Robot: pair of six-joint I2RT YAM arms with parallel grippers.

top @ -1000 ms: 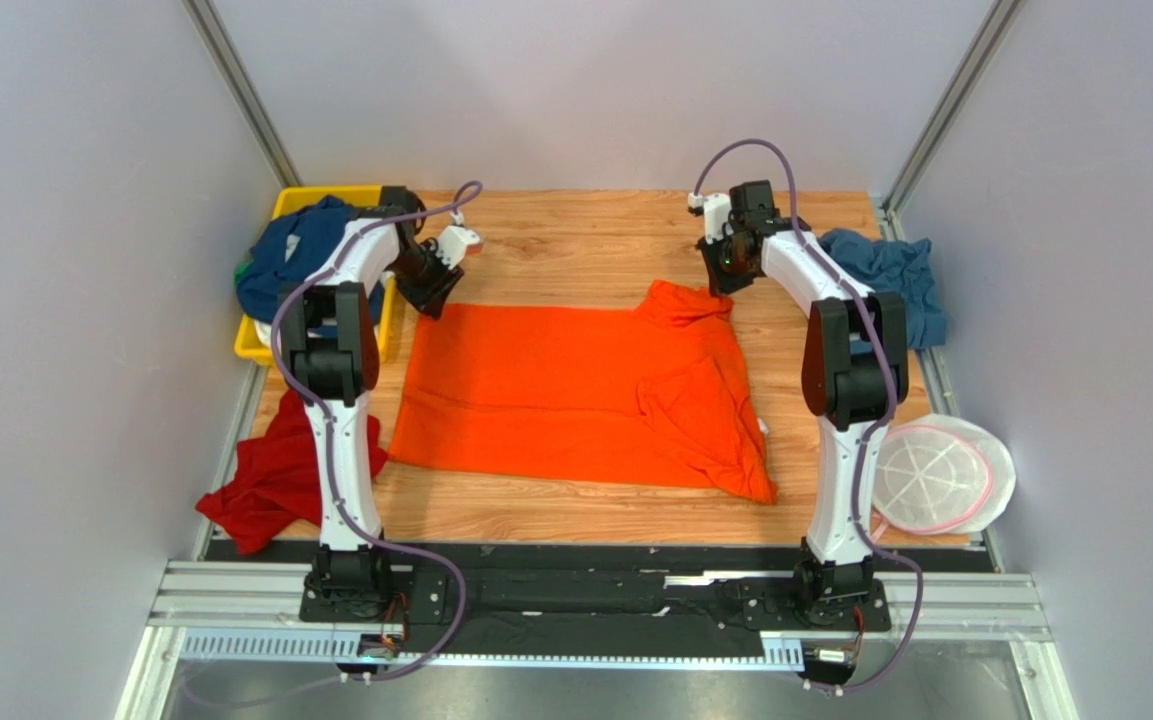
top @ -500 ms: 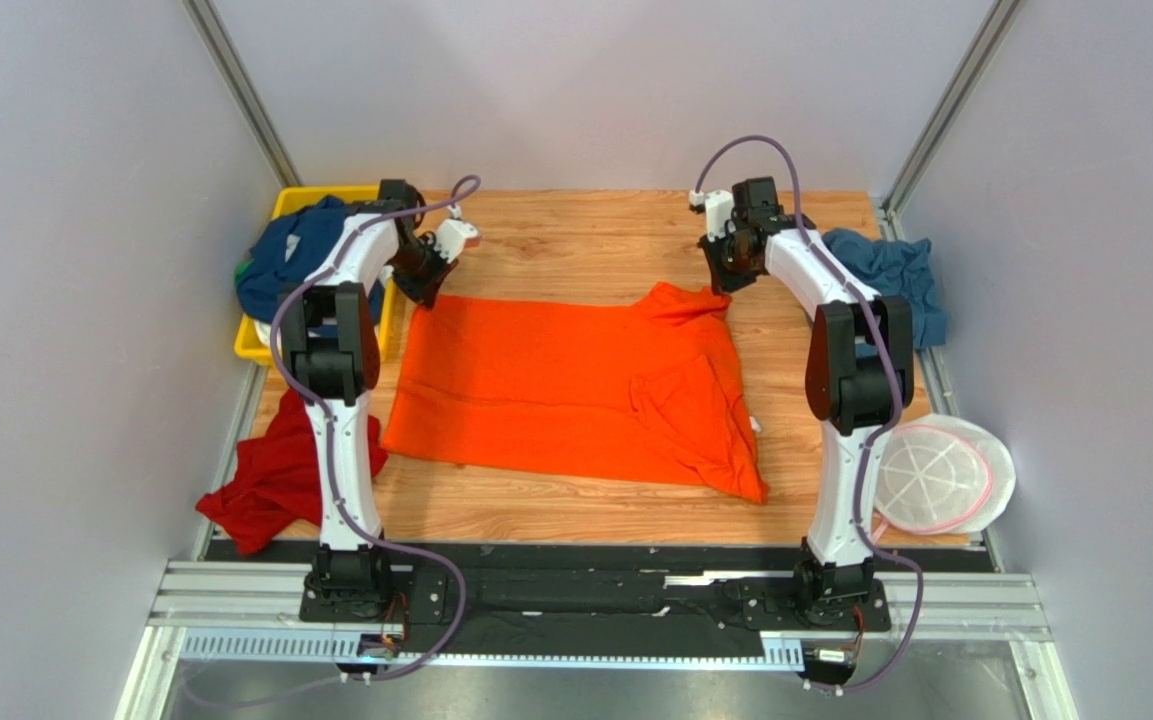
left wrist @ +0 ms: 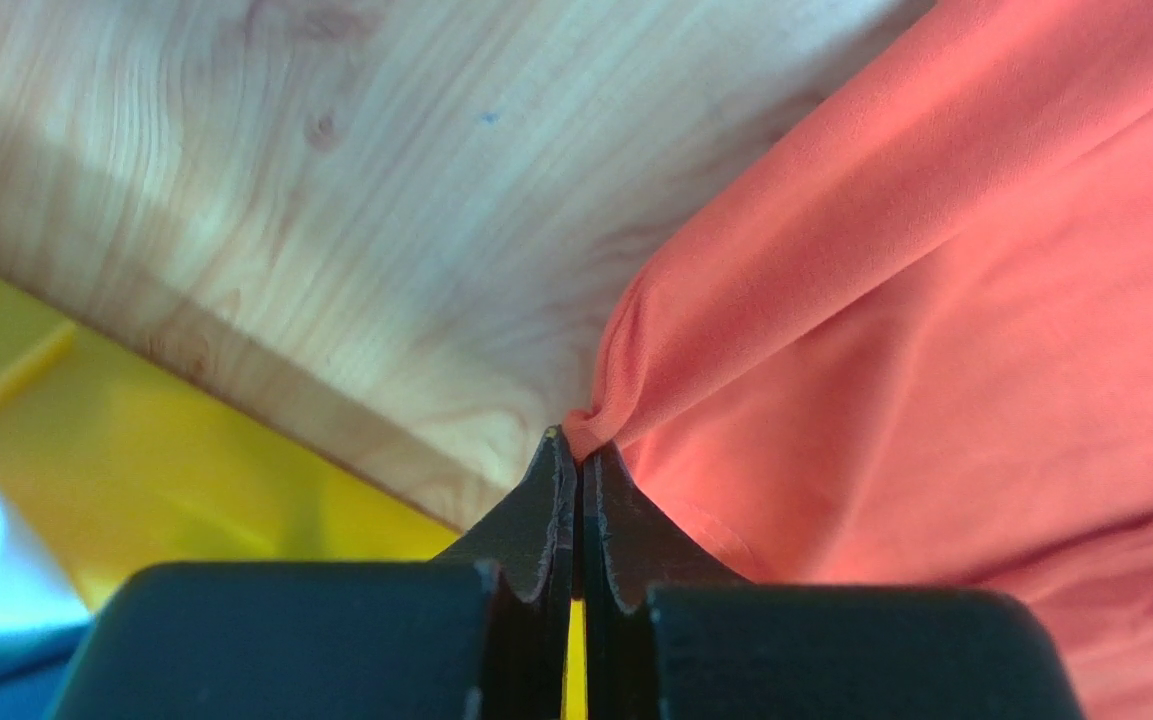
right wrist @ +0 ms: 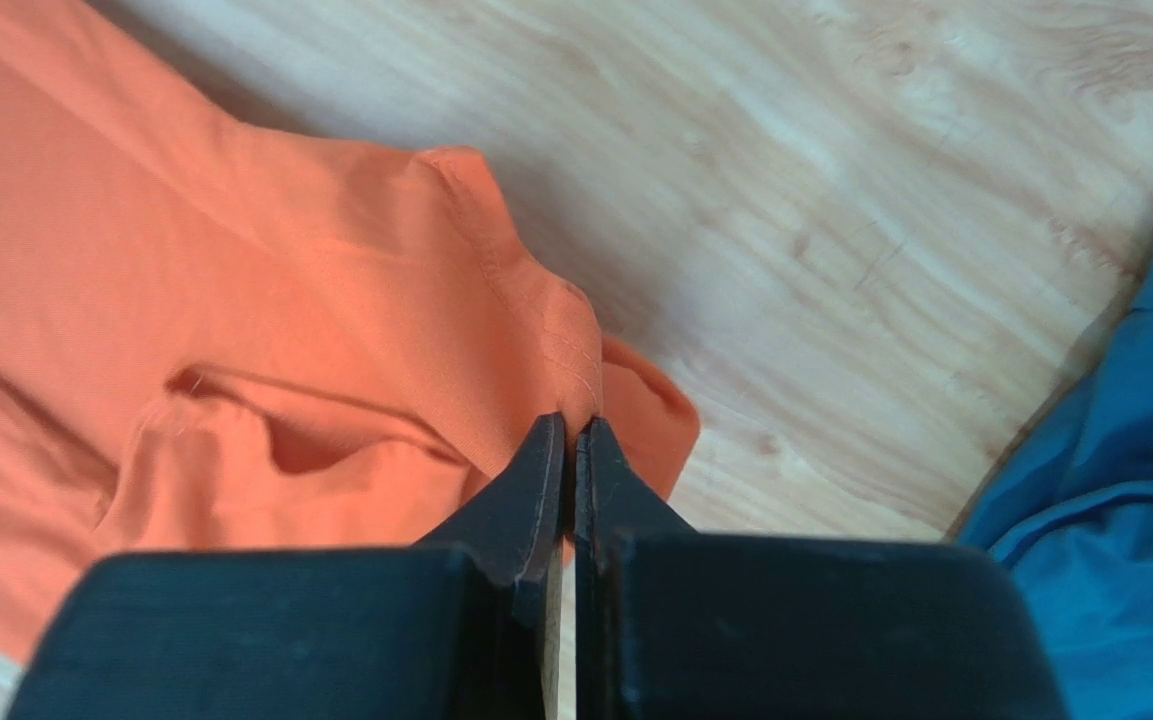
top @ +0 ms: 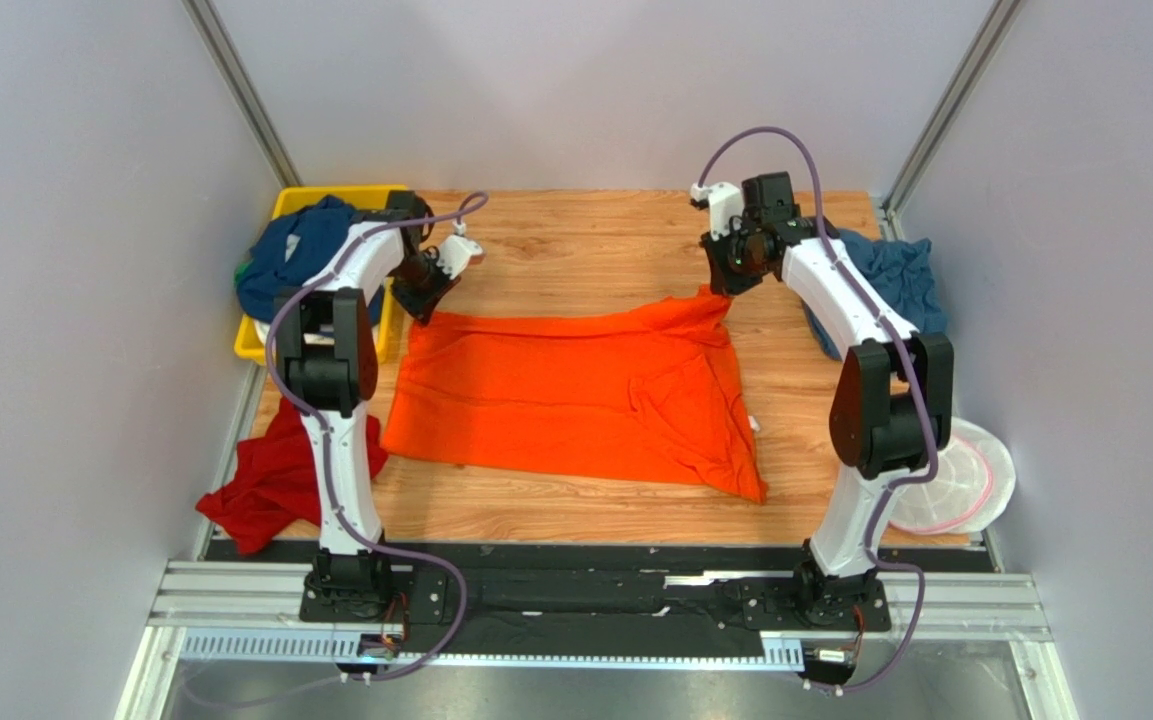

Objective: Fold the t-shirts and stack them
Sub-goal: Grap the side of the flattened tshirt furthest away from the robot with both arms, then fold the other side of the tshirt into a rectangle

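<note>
A bright orange t-shirt [top: 582,398] lies spread over the middle of the wooden table, its far edge pulled taut and lifted between my two grippers. My left gripper [top: 420,303] is shut on the shirt's far left corner [left wrist: 605,420], close to the yellow tray. At the far right corner, my right gripper [top: 723,285] is shut on a fold of the orange cloth [right wrist: 575,360] beside a sleeve. Other t-shirts lie around: a red one [top: 274,473] at the near left, a steel-blue one [top: 898,278] at the far right, navy and white ones [top: 289,255] in the tray.
The yellow plastic tray [top: 253,342] stands at the far left, its rim showing right under the left fingers [left wrist: 177,450]. A round white-and-pink disc [top: 955,477] sits at the table's right edge. Bare wood [top: 582,248] lies beyond the shirt.
The left gripper has closed on the shirt's far left corner. Both grippers have risen and drawn the far edge taut; the right arm has shifted right.
</note>
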